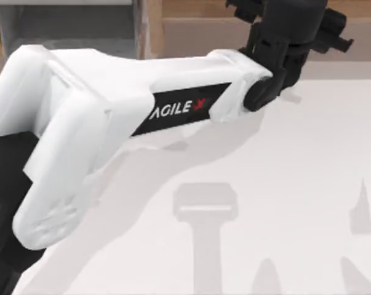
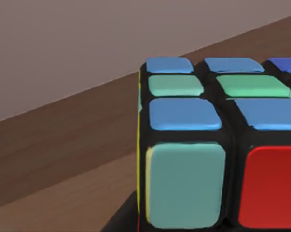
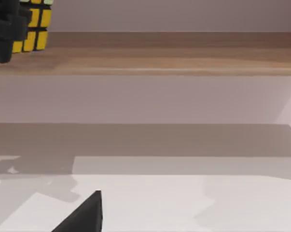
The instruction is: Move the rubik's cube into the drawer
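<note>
The fingers of the left gripper are being pressed closed on the rubik's cube, which is being held clear of the table. In the left wrist view, blue, green, teal and red tiles are being shown close up on the black grid, with a brown wooden surface lying behind. From the right wrist view, the cube's yellow tiles are being seen beside the dark fingers, level with the long wooden ledge. In the top view, the white left arm is being stretched from the table's left side to the far edge, its gripper being carried over the ledge. What is probably the drawer is being shown as a grey recess at the far left, apart from the gripper. The right gripper is being held low over the table.
</note>
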{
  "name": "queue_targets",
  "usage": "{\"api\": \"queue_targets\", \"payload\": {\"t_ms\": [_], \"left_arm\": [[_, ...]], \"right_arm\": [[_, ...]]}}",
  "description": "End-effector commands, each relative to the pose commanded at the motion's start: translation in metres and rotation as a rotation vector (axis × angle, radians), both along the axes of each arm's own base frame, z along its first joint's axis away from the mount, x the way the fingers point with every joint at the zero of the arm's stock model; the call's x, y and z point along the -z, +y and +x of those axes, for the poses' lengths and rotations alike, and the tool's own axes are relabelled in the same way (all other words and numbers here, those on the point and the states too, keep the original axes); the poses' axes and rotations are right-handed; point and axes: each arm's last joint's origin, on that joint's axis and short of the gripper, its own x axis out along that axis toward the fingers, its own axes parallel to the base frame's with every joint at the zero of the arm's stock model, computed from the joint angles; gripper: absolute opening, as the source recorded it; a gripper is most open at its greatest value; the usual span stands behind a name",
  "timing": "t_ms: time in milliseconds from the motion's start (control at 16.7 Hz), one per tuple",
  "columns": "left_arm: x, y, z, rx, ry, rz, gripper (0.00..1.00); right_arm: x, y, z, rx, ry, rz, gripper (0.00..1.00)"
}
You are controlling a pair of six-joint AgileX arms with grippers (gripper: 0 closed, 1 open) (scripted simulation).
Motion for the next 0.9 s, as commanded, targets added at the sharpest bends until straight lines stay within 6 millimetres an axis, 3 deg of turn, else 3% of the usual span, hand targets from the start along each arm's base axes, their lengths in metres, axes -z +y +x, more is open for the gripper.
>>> {"api": "queue_targets", "payload": {"t_ms": [240, 420, 660, 900], "left_arm": [[-0.02, -0.026, -0.034, 0.202, 0.09, 0.177, 0.0], [-0.035, -0.03, -0.051, 0.331, 0.179, 0.316, 0.0], [-0.054, -0.007, -0.051, 0.429, 0.34, 0.481, 0.0], [-0.068, 0.048, -0.026, 0.421, 0.563, 0.597, 0.0]], "right_arm": [[0.0, 0.0, 0.0, 0.0, 0.0, 0.0, 1.0], [0.0, 0.0, 0.0, 0.0, 0.0, 0.0, 1.0], [0.0, 0.0, 0.0, 0.0, 0.0, 0.0, 1.0], [0.0, 0.0, 0.0, 0.0, 0.0, 0.0, 1.0]]}}
